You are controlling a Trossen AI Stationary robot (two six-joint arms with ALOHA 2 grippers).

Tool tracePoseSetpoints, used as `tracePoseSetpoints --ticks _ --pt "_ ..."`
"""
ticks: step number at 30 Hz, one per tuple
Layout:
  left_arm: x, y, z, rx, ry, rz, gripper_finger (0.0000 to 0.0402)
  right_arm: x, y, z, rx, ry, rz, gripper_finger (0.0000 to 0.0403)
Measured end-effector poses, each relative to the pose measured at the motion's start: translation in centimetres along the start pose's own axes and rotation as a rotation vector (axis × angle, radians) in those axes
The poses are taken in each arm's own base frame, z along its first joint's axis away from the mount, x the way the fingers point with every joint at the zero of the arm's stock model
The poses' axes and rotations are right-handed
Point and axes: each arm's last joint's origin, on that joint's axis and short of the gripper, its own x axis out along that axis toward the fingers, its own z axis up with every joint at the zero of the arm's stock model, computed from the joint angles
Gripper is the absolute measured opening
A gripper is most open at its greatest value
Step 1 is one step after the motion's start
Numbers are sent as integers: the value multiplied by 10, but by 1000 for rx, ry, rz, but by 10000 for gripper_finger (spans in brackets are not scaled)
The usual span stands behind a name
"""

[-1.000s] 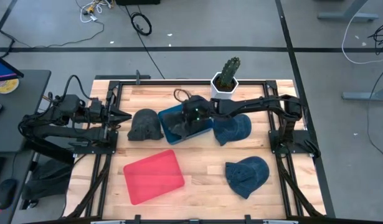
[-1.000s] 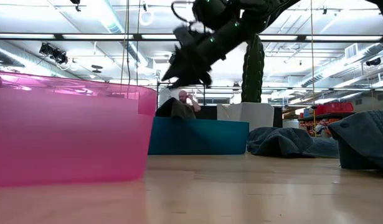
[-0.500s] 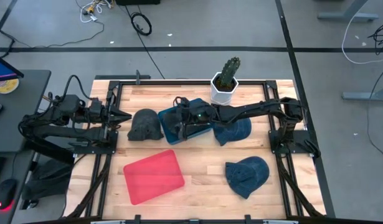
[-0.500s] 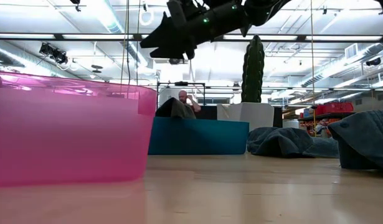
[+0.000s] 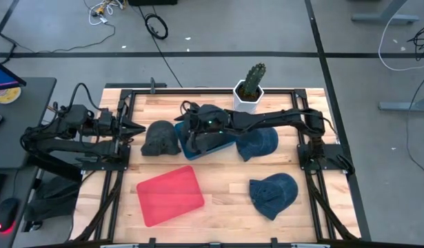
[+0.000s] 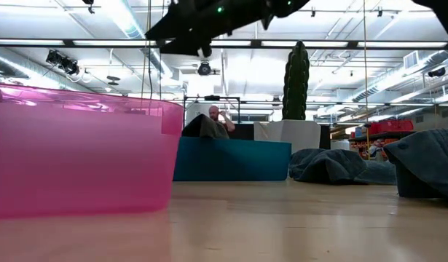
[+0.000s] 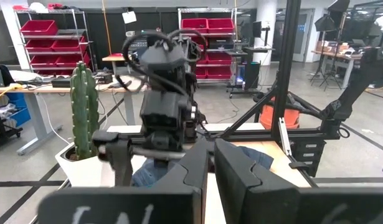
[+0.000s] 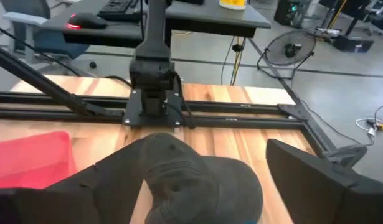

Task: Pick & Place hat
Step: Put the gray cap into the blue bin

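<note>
Fingers of my right gripper (image 5: 186, 128) stand wide apart with nothing between them, hanging above the near edge of the teal plastic bin (image 5: 222, 143) on the side that faces the dark grey cap (image 5: 160, 138). In my right wrist view that dark grey cap (image 8: 191, 177) lies directly ahead, framed between my two spread dark fingers (image 8: 316, 177), crown up on the pale wooden tabletop (image 5: 225, 189), and neither finger touches it. From the table-level camera the right gripper (image 6: 181, 25) shows high in the air, well clear of the teal plastic bin (image 6: 231, 160).

Seen from above, the grey cap sits just beside the teal bin, on the side toward my left arm. Two dark blue denim caps are on the other half of the table: one (image 5: 258, 143) touches the far side of the bin under my right arm, the other (image 5: 274, 194) lies apart toward the front edge. A flat pink plastic tray (image 5: 169, 194) rests at the front, and a green cactus in a white pot (image 5: 249, 89) stands at the back edge.

My left gripper (image 5: 132, 127) waits at the table's left rim, its tips pointing at the grey cap and drawn together, holding nothing.
</note>
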Motion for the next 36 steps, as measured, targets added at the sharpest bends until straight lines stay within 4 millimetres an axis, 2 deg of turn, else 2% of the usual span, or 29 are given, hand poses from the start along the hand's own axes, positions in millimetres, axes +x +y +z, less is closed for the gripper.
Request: tracePoseSetpoints --ticks 5,10,13,18,20,27,36 --pt "0 0 0 0 1 0 30 -20 3 4 -1 120 21 256" --pt "0 0 0 0 0 0 30 -44 14 2 -12 210 56 165" --pt "0 0 0 0 0 0 30 -66 20 0 -22 192 69 105" --pt "0 0 0 0 -1 0 30 -114 24 -7 -23 67 80 17" --pt "0 0 0 0 -1 0 30 -134 24 -13 -21 2 85 6" --pt "0 0 0 0 -1 0 30 -196 22 -40 38 -194 76 31" --pt "0 0 0 0 -1 0 30 -257 23 -79 53 -363 68 22"
